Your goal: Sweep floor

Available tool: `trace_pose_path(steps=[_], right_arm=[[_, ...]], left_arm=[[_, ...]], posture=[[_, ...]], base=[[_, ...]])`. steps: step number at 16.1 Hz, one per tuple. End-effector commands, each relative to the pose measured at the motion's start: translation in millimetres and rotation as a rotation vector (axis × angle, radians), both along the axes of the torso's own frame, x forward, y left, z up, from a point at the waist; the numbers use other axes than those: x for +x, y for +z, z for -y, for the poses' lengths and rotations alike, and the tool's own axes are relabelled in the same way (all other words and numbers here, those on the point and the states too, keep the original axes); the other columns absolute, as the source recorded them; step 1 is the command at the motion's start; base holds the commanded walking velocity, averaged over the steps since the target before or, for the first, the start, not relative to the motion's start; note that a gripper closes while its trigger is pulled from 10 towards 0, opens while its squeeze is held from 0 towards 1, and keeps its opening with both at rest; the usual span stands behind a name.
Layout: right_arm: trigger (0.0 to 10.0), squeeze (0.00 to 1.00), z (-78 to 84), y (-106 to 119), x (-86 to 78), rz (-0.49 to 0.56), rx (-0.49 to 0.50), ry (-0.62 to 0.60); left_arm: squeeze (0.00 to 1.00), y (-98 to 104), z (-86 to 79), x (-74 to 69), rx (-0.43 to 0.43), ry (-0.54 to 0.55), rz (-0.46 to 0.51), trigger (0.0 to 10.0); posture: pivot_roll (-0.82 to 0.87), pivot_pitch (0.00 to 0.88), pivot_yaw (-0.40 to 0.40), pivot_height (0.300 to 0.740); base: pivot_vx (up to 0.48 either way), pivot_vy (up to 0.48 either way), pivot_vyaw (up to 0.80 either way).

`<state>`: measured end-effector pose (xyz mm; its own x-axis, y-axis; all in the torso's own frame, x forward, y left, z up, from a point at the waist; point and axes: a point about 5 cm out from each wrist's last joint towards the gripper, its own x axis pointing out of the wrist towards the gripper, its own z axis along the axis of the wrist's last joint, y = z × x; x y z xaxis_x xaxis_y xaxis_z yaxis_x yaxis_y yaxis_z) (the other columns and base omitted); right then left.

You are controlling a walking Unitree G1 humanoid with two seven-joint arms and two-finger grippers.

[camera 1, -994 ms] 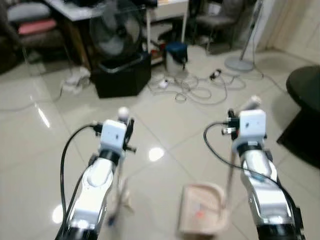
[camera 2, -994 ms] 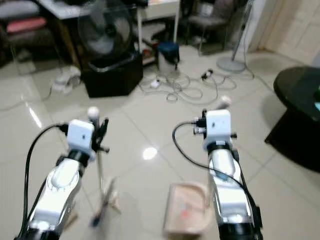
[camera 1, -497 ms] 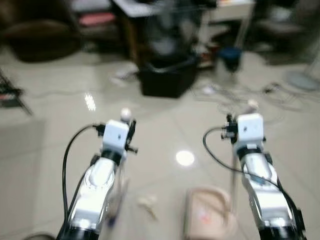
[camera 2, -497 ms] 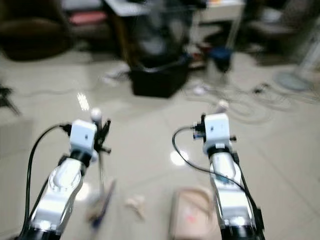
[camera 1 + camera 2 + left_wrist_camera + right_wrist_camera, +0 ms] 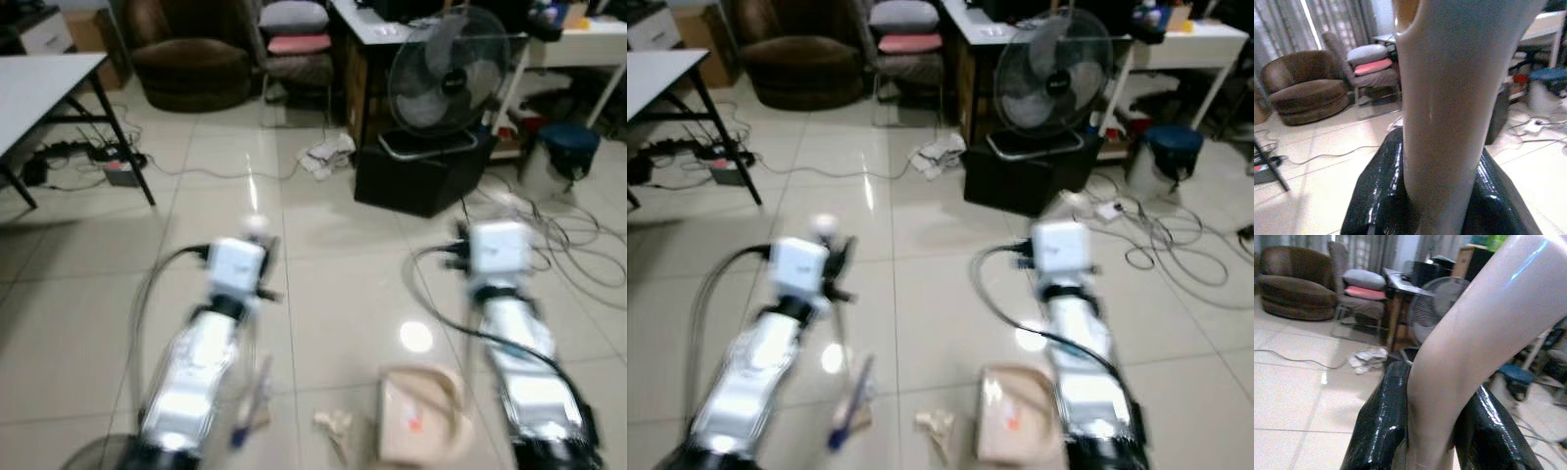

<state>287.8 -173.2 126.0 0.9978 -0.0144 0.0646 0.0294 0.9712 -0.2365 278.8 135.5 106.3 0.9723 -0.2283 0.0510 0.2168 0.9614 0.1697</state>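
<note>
My left gripper (image 5: pixel 1437 198) is shut on a cream broom handle (image 5: pixel 1444 98), its black fingers (image 5: pixel 1376 196) pressed against both sides. The broom's blue-bristled head (image 5: pixel 250 416) rests on the tiled floor beside my left arm. Around the curved handle (image 5: pixel 1474 333) of a beige dustpan (image 5: pixel 416 426) my right gripper (image 5: pixel 1432 431) is shut. The dustpan sits on the floor by my right arm. A crumpled scrap of paper (image 5: pixel 333 426) lies on the tiles between broom head and dustpan. Both arms look blurred.
A standing fan (image 5: pixel 446 83) on a black box (image 5: pixel 421 176) stands ahead to the right, with loose cables (image 5: pixel 568 235) and a blue bin (image 5: pixel 568 147) beyond. A white table (image 5: pixel 39 83) is at the left, a brown armchair (image 5: pixel 191 69) behind.
The camera has swung left, so fan and box now sit to the right and the table has come into view. Both grippers keep their hold; the paper scrap now lies near the dustpan.
</note>
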Motion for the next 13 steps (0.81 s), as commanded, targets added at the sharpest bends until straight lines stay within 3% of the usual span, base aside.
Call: trace_pose_path(steps=[1, 5, 9, 13], right_arm=[[10.0, 0.00, 11.2, 3, 0.8, 0.023, 0.002, -0.030], [10.0, 0.00, 21.4, -1, 2.7, 0.017, 0.005, -0.056], [10.0, 0.00, 31.4, -1, 3.1, 0.037, -0.030, -0.088], [10.0, 0.00, 45.7, -1, 8.3, 0.073, -0.125, -0.104]], left_arm=[[0.00, 10, 7.5, 1.7, -0.009, -0.035, 0.037, 10.0], [0.00, 14, 0.6, 0.9, -0.059, -0.008, 0.050, 10.0], [0.00, 20, 12.0, -5.9, -0.117, -0.126, 0.060, 10.0], [0.00, 12, 14.1, 5.0, -0.093, -0.108, 0.006, 10.0]], posture=[[-0.12, 0.000, 0.045, 0.740], [-0.11, 0.000, 0.062, 0.740], [-0.11, 0.000, 0.076, 0.740], [-0.08, 0.000, 0.079, 0.740]], base=[[0.000, 0.000, 0.00], [0.000, 0.000, 0.00], [0.000, 0.000, 0.00], [0.000, 0.000, 0.00]])
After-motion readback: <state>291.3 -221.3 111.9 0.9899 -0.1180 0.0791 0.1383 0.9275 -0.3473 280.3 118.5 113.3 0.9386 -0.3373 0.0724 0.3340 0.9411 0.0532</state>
